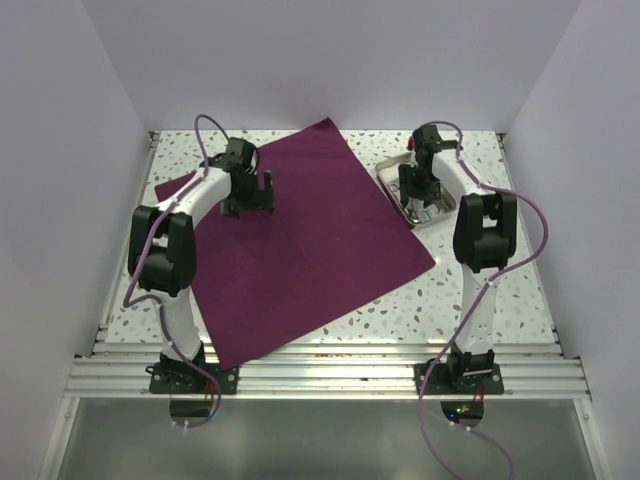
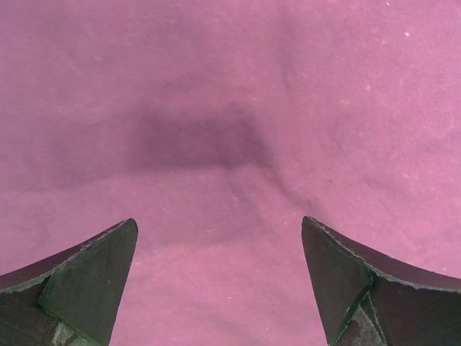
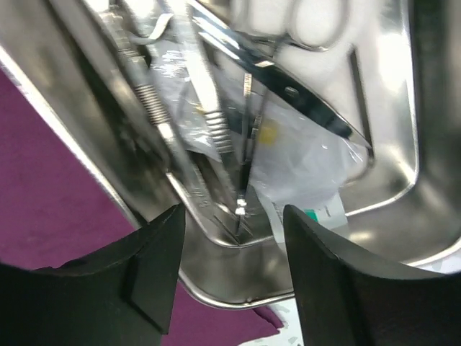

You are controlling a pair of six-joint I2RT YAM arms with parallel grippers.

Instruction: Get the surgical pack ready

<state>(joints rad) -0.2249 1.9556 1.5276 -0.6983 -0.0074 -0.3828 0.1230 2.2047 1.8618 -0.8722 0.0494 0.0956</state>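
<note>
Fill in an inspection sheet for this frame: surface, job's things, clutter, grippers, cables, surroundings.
Surface: speckled white table, largely covered by cloth.
Job's things: purple drape spread flat as one large sheet, turned diagonally, not folded.
Clutter: steel tray against the drape's right edge, holding metal instruments and a clear packet; nothing else loose.
Grippers: left gripper open just above the drape, holding nothing; right gripper open over the tray's near corner, gripping nothing.
Cables: one purple cable looping along each arm, off the cloth.
Surroundings: plain white walls; metal rail at the near edge.
</note>
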